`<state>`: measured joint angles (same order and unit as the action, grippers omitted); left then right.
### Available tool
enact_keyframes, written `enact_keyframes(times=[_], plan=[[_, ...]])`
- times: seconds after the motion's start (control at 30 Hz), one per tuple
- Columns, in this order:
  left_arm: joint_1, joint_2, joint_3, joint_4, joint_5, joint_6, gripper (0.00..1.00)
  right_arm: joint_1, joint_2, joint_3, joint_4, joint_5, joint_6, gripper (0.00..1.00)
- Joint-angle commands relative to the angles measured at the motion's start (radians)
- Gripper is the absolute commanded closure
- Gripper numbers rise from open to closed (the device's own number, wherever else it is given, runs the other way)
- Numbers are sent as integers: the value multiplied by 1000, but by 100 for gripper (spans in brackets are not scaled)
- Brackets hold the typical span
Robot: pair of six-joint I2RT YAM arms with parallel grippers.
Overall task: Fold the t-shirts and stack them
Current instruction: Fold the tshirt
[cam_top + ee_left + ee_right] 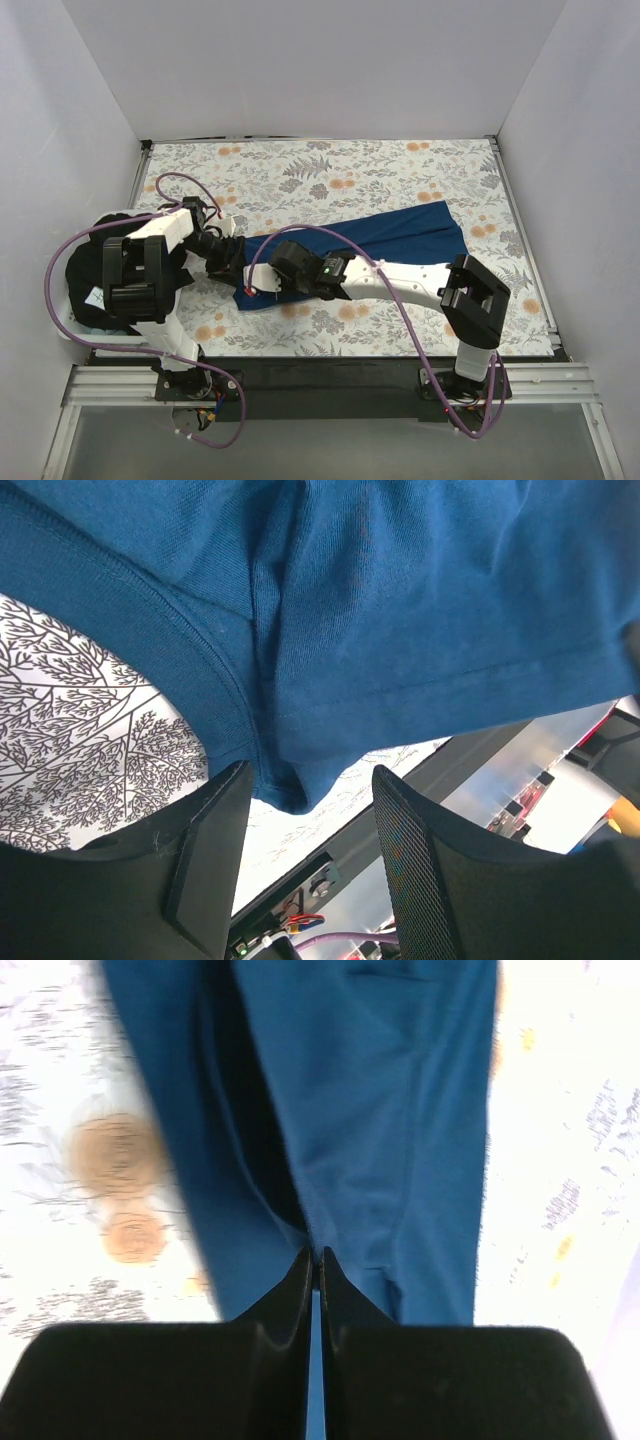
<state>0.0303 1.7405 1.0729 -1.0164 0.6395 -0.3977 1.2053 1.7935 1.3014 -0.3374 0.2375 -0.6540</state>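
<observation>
A dark royal blue t-shirt [400,235] lies as a long folded band across the floral cloth, running from the right of the middle down to the left. My right gripper [258,284] is at its lower left end. In the right wrist view the right gripper [315,1256] is shut on a fold of the blue t-shirt [390,1110]. My left gripper [232,260] is just left of that end and stands open. In the left wrist view a corner of the blue t-shirt [400,610] hangs between its fingertips [236,780] without being pinched. A black t-shirt [85,275] lies heaped at the far left.
The white floral-patterned cloth [330,175] covers the table. White walls close in the left, back and right. A black rail [320,375] runs along the near edge by the arm bases. Purple cables [60,260] loop around the left arm.
</observation>
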Motion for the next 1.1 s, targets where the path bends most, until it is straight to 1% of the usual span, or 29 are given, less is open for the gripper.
enact_keyframes(times=[0.0, 0.1, 0.37, 0.4, 0.47, 0.5, 0.57, 0.63, 0.73, 0.9, 0.97, 1.0, 1.07], plan=[[-3, -50, 5, 10, 17, -9, 50, -36, -37, 56, 23, 11, -7, 99], [-4, -44, 4, 13, 20, -15, 49, -65, -31, 70, 23, 5, -10, 99], [-17, -35, -2, 25, 43, -36, 44, -96, -22, 93, 24, -3, -7, 99], [-53, -35, -4, 29, 48, -38, 44, -96, -20, 95, 23, -3, -7, 99], [-62, -38, -13, 33, 80, -32, 45, -102, -14, 101, 23, -1, -4, 99], [-63, -47, -21, 39, 98, -29, 49, -104, -11, 102, 24, -3, -3, 99], [-61, -93, -37, 79, 115, -32, 53, -121, -3, 107, 23, -9, 7, 99], [-61, -149, -57, 128, 129, -46, 55, -139, 3, 111, 24, -23, 27, 99], [-58, -191, -60, 168, 155, -53, 55, -167, 10, 113, 23, -41, 53, 99], [-32, -300, -105, 255, 196, -30, 55, -207, 21, 130, 23, -73, 97, 99], [20, -325, -128, 298, 256, -30, 55, -220, 29, 136, 24, -87, 125, 99], [45, -341, -133, 306, 281, -1, 54, -234, 33, 144, 23, -102, 134, 99], [48, -361, -149, 311, 311, 55, 52, -245, 40, 147, 23, -113, 152, 99]])
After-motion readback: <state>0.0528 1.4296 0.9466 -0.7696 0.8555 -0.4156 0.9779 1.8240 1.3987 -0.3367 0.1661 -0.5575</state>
